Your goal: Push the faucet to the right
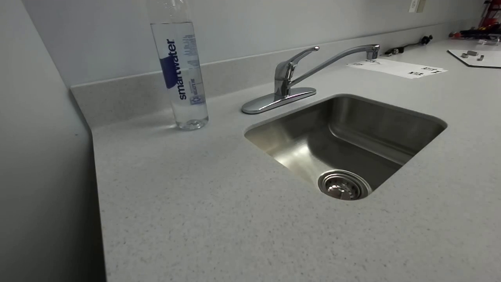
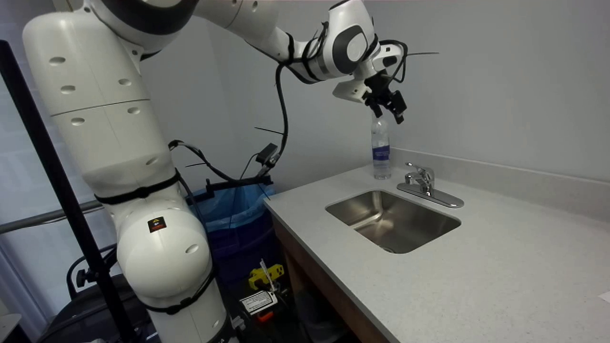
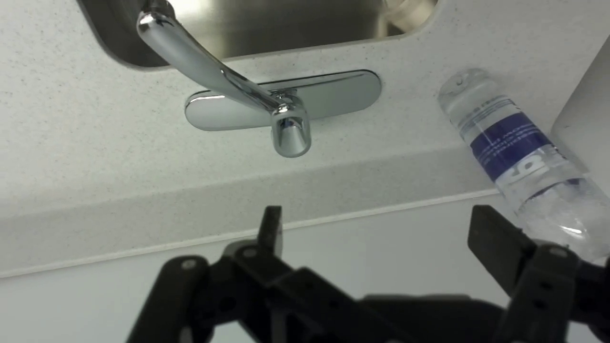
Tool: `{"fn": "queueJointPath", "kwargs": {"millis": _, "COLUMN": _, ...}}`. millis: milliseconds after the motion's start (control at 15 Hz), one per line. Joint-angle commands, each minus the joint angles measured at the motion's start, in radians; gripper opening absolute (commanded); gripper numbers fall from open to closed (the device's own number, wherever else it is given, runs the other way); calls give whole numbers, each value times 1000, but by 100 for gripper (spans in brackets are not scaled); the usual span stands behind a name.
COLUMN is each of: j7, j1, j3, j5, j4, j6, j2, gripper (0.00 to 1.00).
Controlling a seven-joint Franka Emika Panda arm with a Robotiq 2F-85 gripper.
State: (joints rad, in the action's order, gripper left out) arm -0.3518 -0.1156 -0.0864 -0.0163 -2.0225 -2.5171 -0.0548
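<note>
The shiny steel faucet [image 1: 282, 78] has an oval base plate behind the sink, a slim spout and a single lever. It also shows in an exterior view [image 2: 425, 180]. In the wrist view the faucet [image 3: 291, 107] is left of centre, its spout slanting to the upper left across the sink's corner. My gripper [image 2: 389, 117] is high above the counter, near the bottle top in that view, apart from the faucet. In the wrist view its fingers [image 3: 376, 209] are wide apart, with only the wall between them. The gripper is out of view in an exterior view.
A tall clear water bottle [image 1: 182, 70] stands beside the faucet; in the wrist view this bottle [image 3: 510, 143] is close to the right finger. The steel sink [image 1: 364, 117] lies in front. A backsplash [image 2: 524, 174] and wall run behind. Paper sheets [image 1: 395, 68] lie farther along.
</note>
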Motion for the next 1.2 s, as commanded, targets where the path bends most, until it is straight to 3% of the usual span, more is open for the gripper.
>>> {"fn": "queueJointPath", "kwargs": {"millis": 0, "j7": 26, "j1": 8, "j3": -11, "j5": 31, "j4": -138, "j6": 2, "j2": -166, "gripper": 100}}
{"fn": "queueJointPath", "kwargs": {"millis": 467, "j7": 1, "j1": 35, "j3": -25, "j5": 14, "j4": -287, "j6": 10, "j2": -346, "gripper": 100}}
{"fn": "queueJointPath", "kwargs": {"millis": 1133, "j7": -8, "j1": 58, "j3": -38, "j5": 20, "j4": -363, "j6": 27, "j2": -432, "gripper": 100}}
